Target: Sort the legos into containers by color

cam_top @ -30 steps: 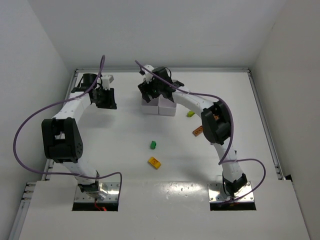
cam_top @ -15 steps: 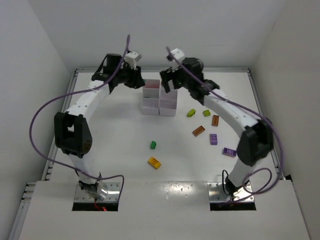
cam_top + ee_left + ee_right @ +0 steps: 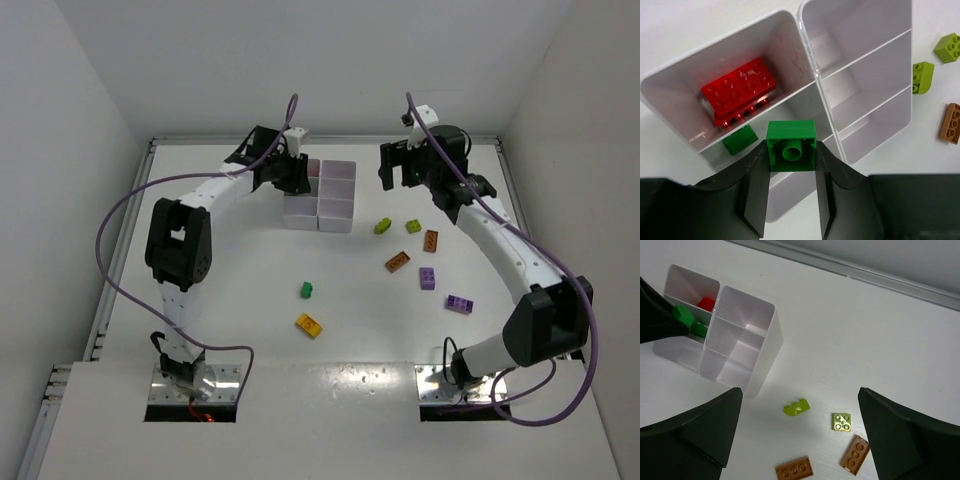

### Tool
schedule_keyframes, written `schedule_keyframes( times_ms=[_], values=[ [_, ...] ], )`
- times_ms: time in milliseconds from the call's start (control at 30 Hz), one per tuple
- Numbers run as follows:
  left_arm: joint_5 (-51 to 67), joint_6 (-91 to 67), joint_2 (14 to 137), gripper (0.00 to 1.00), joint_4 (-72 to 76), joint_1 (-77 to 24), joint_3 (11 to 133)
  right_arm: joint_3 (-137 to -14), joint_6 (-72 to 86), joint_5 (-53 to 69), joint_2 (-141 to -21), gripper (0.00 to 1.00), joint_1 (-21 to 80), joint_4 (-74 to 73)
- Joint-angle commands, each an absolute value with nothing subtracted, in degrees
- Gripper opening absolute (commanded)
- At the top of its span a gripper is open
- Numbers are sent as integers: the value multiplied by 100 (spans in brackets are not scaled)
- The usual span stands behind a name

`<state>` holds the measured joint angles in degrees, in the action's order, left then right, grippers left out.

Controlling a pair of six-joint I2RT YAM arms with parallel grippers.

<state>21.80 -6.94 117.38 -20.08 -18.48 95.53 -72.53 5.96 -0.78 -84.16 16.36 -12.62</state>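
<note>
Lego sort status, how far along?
Done: red bricks sit in one tray compartment, and a stored green brick in the next.
In hand: the left gripper is shut on a held green brick above the tray. The right gripper is open and empty.
Left: eight on the table: loose green brick, yellow brick, two lime bricks, two orange bricks, two purple bricks.

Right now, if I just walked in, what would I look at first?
Probably the bright green brick pinched in the left claw, hanging over the white tray at the far side of the table. Next, the red bricks lying in the tray's end compartment, with a second green brick in the one beside it. Then the loose bricks scattered on the table near the right arm: orange, purple and lime.
</note>
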Motion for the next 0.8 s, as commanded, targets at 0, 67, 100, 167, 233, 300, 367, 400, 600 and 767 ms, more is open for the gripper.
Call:
schedule_keyframes(
  times_ms=[0,67,100,167,233,300,367,400,600,767],
  values=[
    [2039,-817,11663,14,-1758,-1978,9817,-7304,773,315,-8323,99,1460,-1354],
    [1978,-817,11733,38,-1758,-1978,9817,-7304,721,579,-8262,99,1397,-1415],
    [1978,-817,11733,45,-1758,-1978,9817,-7234,721,632,-8262,99,1397,-1415],
    [2030,-817,11672,56,-1758,-1978,9765,-7172,546,843,-8191,99,1450,-1468],
    [2292,-817,11541,66,-1688,-1978,9695,-7006,221,1080,-8139,97,1520,-1468],
    [2294,-887,11207,71,-1504,-2030,9528,-6812,141,1274,-8139,90,1581,-1468],
    [2294,-940,10970,71,-1503,-2030,9466,-6637,71,1345,-8139,87,1643,-1406],
    [2294,-993,10682,71,-1503,-2030,9466,-6636,-17,1345,-8191,85,1644,-1328],
    [1960,-993,8960,68,-1441,-1716,9028,-6399,-1061,1643,-8428,71,2502,-1213],
    [1880,-993,8141,66,-2231,-872,8658,-7091,-1948,2767,-9455,71,3304,-2054]
  ],
)
